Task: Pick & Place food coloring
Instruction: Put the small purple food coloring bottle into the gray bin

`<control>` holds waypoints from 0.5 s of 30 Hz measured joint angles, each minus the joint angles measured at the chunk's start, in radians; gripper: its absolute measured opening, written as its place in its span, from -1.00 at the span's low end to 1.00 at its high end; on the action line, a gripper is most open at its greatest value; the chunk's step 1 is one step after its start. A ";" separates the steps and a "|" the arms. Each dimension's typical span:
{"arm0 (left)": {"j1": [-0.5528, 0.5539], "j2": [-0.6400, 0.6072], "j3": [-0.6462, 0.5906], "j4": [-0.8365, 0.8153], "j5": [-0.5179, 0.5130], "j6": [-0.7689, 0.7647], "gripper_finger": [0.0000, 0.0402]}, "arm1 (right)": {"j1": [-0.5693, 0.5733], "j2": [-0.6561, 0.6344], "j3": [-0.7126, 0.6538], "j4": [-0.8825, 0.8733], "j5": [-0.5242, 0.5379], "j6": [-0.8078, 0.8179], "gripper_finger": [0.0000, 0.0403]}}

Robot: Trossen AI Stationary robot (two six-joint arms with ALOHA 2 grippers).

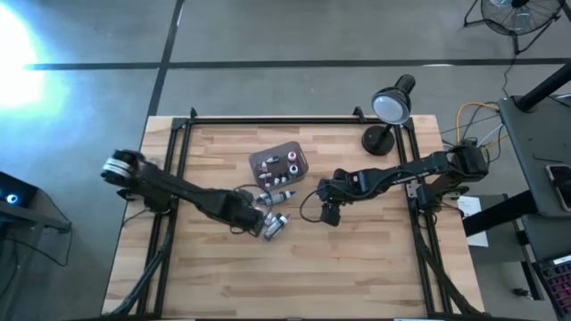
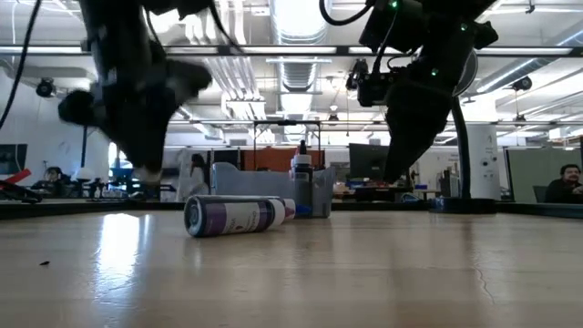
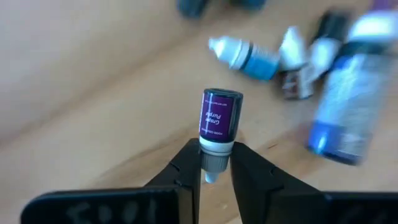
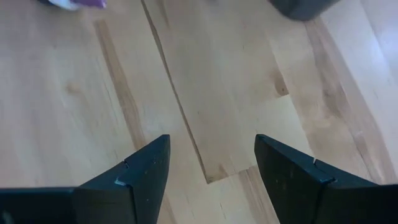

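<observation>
My left gripper (image 3: 215,168) is shut on a small purple-labelled food coloring bottle (image 3: 220,112), near the middle of the table (image 1: 264,225). More food coloring bottles lie on their sides just beyond it (image 3: 249,56) (image 1: 278,195). A larger purple-banded bottle (image 2: 237,216) lies on its side next to my left gripper. A grey square tub (image 1: 278,163) behind them holds several small bottles mostly lying on their sides. My right gripper (image 4: 211,168) hangs open over bare wood right of centre (image 1: 328,212), with nothing between its fingers. My left gripper pinches the bottle's grey cap (image 3: 215,159) between its two fingertips, with the nozzle tip (image 3: 210,178) lying back between them. The fingers come from above, slanting down. The purple body sticks out beyond the fingertips, base toward the table, and looks lifted off the wood.
A black desk lamp (image 1: 390,111) stands at the table's far right corner. A black frame rail (image 1: 294,120) runs along the far edge and down both sides. Bare wood (image 1: 294,276) lies toward the near edge.
</observation>
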 joint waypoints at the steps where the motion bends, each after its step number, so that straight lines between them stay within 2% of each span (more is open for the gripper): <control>1: 0.001 -0.043 0.000 -0.001 -0.034 0.000 -0.77 | 0.000 -0.006 0.000 0.001 0.000 0.001 0.12; 5: 0.066 -0.187 0.000 0.025 -0.248 0.025 -0.77 | 0.000 -0.032 0.000 0.006 0.044 0.005 0.10; 7: 0.151 -0.216 0.000 0.063 -0.302 0.093 -0.77 | -0.002 -0.043 0.000 0.009 0.060 0.010 0.09; 10: 0.317 -0.206 -0.001 0.201 -0.284 0.239 -0.77 | -0.005 -0.052 0.001 0.010 0.079 0.014 0.09; 13: 0.460 -0.151 0.000 0.376 -0.146 0.445 -0.77 | -0.005 -0.054 0.001 0.010 0.082 0.021 0.09; 15: 0.514 -0.112 0.010 0.407 -0.058 0.499 -0.73 | -0.005 -0.054 0.001 0.009 0.082 0.022 0.09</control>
